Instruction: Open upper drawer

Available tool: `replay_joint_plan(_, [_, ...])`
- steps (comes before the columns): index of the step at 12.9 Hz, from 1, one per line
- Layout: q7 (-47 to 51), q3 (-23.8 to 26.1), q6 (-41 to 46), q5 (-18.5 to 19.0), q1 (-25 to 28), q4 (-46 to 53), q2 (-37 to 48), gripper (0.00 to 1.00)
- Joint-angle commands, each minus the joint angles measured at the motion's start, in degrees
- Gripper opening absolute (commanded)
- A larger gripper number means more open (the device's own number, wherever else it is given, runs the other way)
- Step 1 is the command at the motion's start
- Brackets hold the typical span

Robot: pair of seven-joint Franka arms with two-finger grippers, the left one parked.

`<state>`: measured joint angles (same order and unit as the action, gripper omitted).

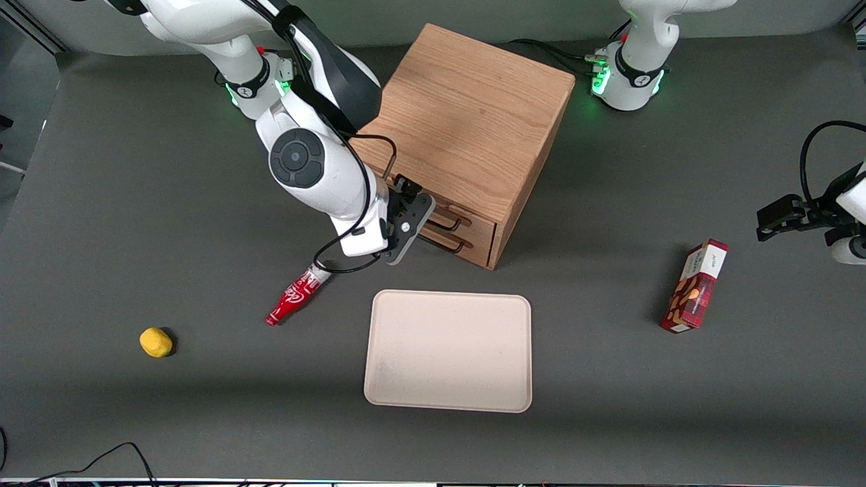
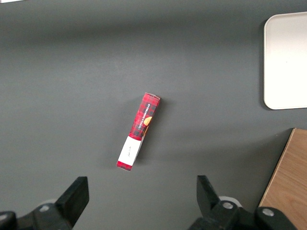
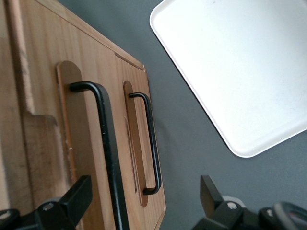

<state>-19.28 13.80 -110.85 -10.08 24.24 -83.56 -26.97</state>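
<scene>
The wooden cabinet (image 1: 467, 115) stands on the dark table, its two drawers facing the tray. The upper drawer (image 1: 477, 214) is shut, and its thin black wire handle (image 1: 452, 221) sits just above the lower drawer's handle (image 1: 452, 245). My right gripper (image 1: 413, 223) is directly in front of the drawer fronts, above handle height. In the right wrist view the gripper (image 3: 144, 201) is open, and the upper handle (image 3: 106, 143) runs below the gap between its fingers (image 3: 79, 194) without touching them. The lower handle (image 3: 151, 143) lies beside it, also below the open span.
A beige tray (image 1: 448, 350) lies nearer the front camera than the cabinet. A red cola bottle (image 1: 295, 296) lies just below my wrist, and a yellow object (image 1: 155, 341) lies toward the working arm's end. A red box (image 1: 695, 287) lies toward the parked arm's end.
</scene>
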Motion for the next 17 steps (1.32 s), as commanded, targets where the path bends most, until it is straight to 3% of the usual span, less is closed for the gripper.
replay_joint_plan(1, [-1.5, 0.6, -3.1, -0.9, -0.2, -2.4, 0.4, 1.00])
replay_joint_plan(4, [-1.5, 0.7, -4.9, -0.6, -0.2, -2.8, -0.3, 1.00])
replay_joint_plan(17, [-1.4, -0.2, -6.8, 8.8, -2.9, 4.5, -6.7, 1.00])
